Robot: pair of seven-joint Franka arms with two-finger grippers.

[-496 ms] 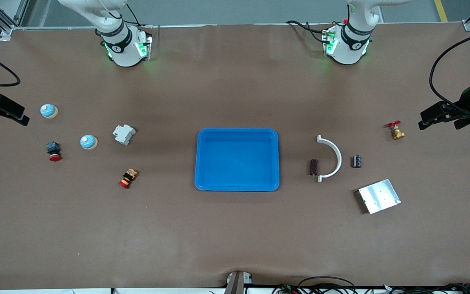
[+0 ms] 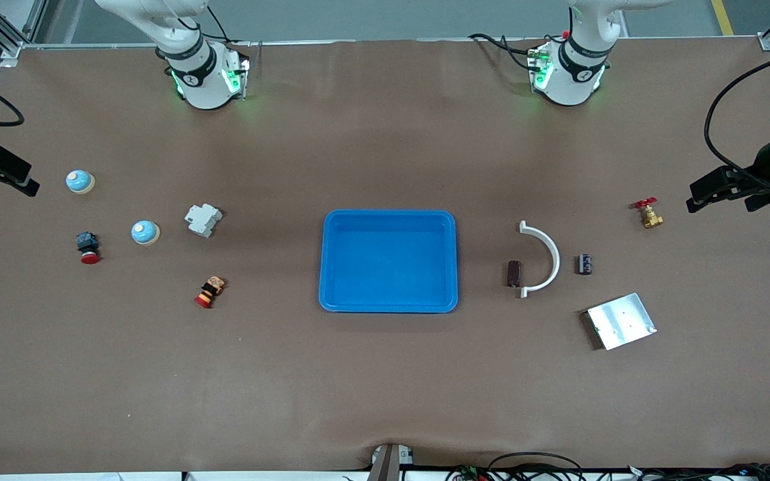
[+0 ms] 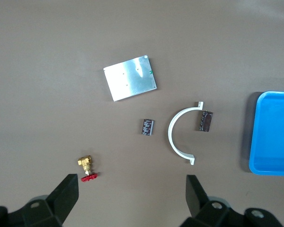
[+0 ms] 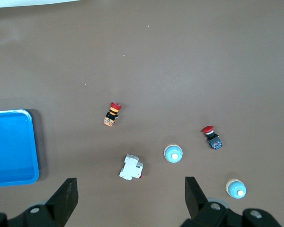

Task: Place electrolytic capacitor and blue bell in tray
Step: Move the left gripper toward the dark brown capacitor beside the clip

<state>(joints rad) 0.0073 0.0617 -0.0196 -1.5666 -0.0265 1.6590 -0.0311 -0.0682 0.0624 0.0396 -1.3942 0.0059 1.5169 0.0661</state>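
The right gripper (image 2: pixel 27 188) hangs in the air over the right arm's end of the table, its fingers (image 4: pixel 66 194) spread wide apart and holding nothing. Taking the blue tray (image 2: pixel 388 217) at the table's middle as the landmark, a cluster of small parts lies well apart from it toward the right arm's end. One blue bell (image 2: pixel 80 181) sits farthest out, farther from the front camera than the tray. A red-capped push button (image 2: pixel 88 247) with a dark body lies level with the tray. A second blue bell (image 2: pixel 145 232) rests between that button and the tray. A white circuit breaker (image 2: pixel 203 220) lies closer to the tray, level with its farther rim. An orange-and-black button with a red cap (image 2: pixel 210 292) lies level with the tray's nearer rim. The tray itself holds nothing.

Toward the left arm's end, a dark brown electrolytic capacitor (image 2: pixel 513 272) lies closest to the tray, inside the curve of a white half-ring bracket (image 2: pixel 549 257). A second, darker capacitor (image 2: pixel 585 263) lies just outside the bracket. A flat silver metal plate (image 2: pixel 621 321) lies nearer to the front camera than the tray. A brass valve with a red handle (image 2: pixel 650 214) lies farther out. The left gripper (image 2: pixel 691 203) hangs over the table's end, fingers (image 3: pixel 68 191) wide apart, empty.
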